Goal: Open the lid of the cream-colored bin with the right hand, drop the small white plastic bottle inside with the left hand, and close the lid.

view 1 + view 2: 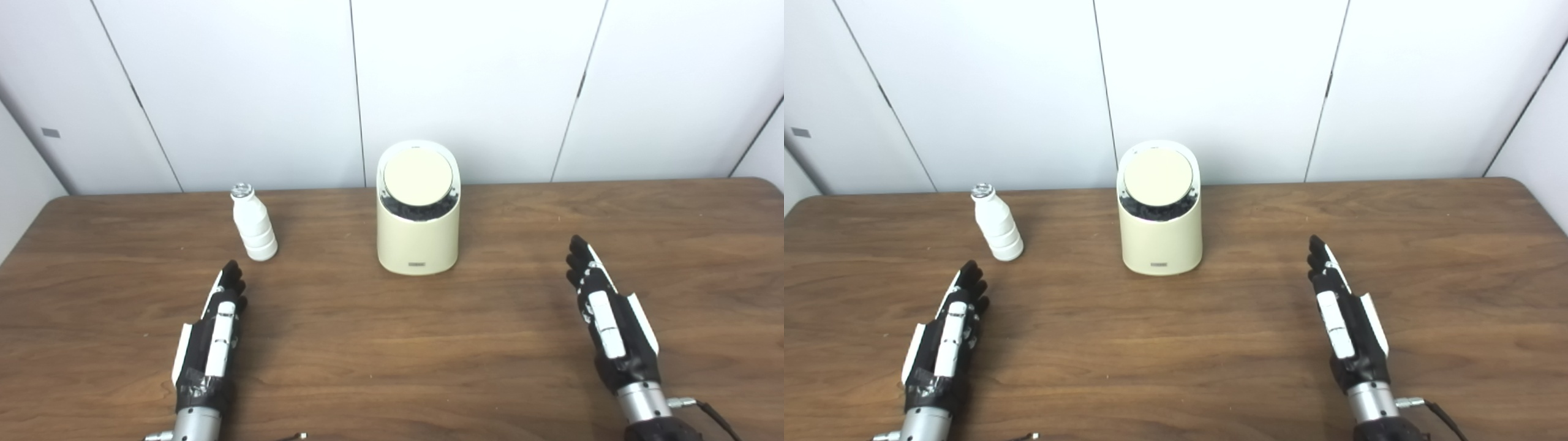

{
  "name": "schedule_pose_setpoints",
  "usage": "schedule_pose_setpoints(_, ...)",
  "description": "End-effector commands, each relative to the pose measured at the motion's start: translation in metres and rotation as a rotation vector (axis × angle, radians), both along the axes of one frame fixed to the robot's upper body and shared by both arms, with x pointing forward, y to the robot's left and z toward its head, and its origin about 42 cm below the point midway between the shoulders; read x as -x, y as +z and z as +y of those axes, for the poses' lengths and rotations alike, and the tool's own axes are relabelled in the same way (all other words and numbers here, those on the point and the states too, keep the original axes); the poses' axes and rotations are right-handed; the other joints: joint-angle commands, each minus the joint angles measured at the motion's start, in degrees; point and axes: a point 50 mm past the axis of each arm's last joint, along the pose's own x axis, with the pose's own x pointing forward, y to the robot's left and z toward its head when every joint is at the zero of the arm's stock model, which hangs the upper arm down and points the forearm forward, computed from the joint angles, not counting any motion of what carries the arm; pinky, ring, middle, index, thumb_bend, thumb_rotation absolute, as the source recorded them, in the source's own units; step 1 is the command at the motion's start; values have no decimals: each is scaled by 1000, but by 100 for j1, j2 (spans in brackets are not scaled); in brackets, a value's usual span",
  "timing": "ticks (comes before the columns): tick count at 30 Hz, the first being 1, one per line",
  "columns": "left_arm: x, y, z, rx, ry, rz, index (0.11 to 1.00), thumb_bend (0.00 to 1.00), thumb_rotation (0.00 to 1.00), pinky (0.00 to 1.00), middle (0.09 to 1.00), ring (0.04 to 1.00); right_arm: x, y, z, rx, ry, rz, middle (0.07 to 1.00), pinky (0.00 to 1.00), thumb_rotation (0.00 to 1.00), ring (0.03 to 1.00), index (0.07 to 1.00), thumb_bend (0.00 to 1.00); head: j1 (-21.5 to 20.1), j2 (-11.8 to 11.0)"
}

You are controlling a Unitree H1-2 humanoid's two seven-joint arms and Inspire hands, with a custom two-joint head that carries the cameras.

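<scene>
We see a wood-grain bench (392,367) cut off at the lower edge. At frame centre stands the rounded cream-colored bin (418,242), its tilted round lid (418,177) hiding the dark interior. Both the left hand (211,337) and right hand (606,318) hover on edge, fingers extended, empty. Upper left stands the ribbed white bottle (254,223).

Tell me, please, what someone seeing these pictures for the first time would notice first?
The cream bin stands out first, upright at mid-table near the back edge, its round lid tilted toward the camera over a dark gap. Left of it stands a small white bottle, upright and apart. Nearer the camera, the left hand and right hand are held open above the wooden table, holding nothing.
</scene>
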Motion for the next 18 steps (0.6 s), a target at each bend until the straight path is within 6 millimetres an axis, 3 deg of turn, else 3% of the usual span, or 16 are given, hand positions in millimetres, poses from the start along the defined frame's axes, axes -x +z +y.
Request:
schedule_pose_setpoints(1,5,-12,-1,1,3,26,981,282,823,1000,983,991,12,-25,-7,18,-25,74,985,989,920,981,963,539,-8,-8)
schedule_pose_setpoints(10,2,-17,-1,-11,2,22,975,273,812,1000,980,991,-4,-7,-4,78,-34,26,965,951,924,960,944,557,-17,-162)
schedule_pose_setpoints(18,0,-21,-10,-8,2,23,962,267,815,1000,979,989,-41,43,-8,271,-48,-47,948,887,911,940,939,652,-15,-190)
